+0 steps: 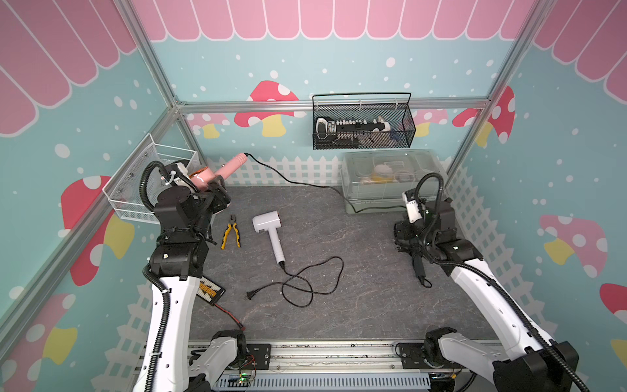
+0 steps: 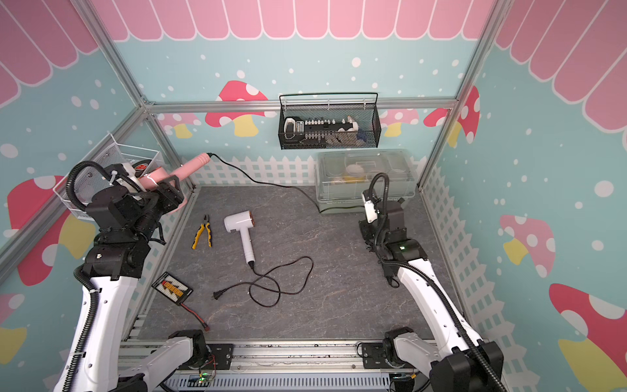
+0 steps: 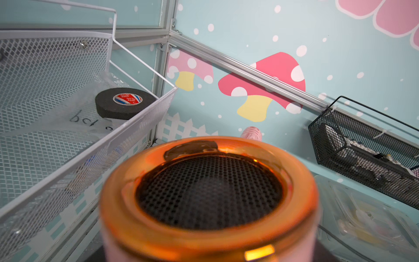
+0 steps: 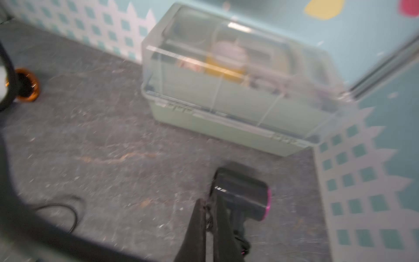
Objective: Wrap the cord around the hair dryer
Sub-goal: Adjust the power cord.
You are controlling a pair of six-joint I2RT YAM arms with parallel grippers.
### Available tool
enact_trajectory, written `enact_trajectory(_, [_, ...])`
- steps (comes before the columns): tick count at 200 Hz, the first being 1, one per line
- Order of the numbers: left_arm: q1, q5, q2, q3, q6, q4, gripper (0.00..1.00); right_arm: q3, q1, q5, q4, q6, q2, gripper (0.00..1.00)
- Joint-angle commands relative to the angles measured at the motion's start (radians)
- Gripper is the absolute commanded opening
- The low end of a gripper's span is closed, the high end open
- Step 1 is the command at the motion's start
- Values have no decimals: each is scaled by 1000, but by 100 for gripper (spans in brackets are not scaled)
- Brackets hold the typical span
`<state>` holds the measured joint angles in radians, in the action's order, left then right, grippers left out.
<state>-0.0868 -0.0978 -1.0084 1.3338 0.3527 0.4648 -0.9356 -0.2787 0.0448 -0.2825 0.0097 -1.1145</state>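
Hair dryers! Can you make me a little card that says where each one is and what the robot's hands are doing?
pink hair dryer: held up by the left gripper, beside the white basket
white hair dryer: lying mid-table, its cord loose, not wrapped
black hair dryer: on the table by the right gripper
right gripper: shut; what it pinches is unclear

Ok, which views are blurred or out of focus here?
Right wrist view: motion blur throughout, box and black dryer smeared. Left wrist view: pink dryer soft at its end, too near the lens; tape sharp. Both top views: sharp, evenly lit.
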Motion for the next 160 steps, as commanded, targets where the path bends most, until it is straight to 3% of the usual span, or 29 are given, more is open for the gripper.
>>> enact_trajectory(1, [-10,-13,19,48,12,-103,0,95,-48,-104,88,99,-31,0])
enact_trajectory(19, [-11,37,23,36,25,-127,0,145,-57,-150,78,156,-92,6])
enact_trajectory(41, [-11,155,29,11,45,-178,0,151,-62,-249,29,188,-204,32])
enact_trajectory(69, [-7,366,26,-23,99,-256,0,125,-83,-301,-22,168,-308,52])
enact_trajectory(134, [17,502,42,-51,151,-303,0,9,-131,-337,57,80,-353,61])
enact_trajectory(160, [18,505,53,-48,172,-317,0,-65,-150,-380,112,131,-438,61])
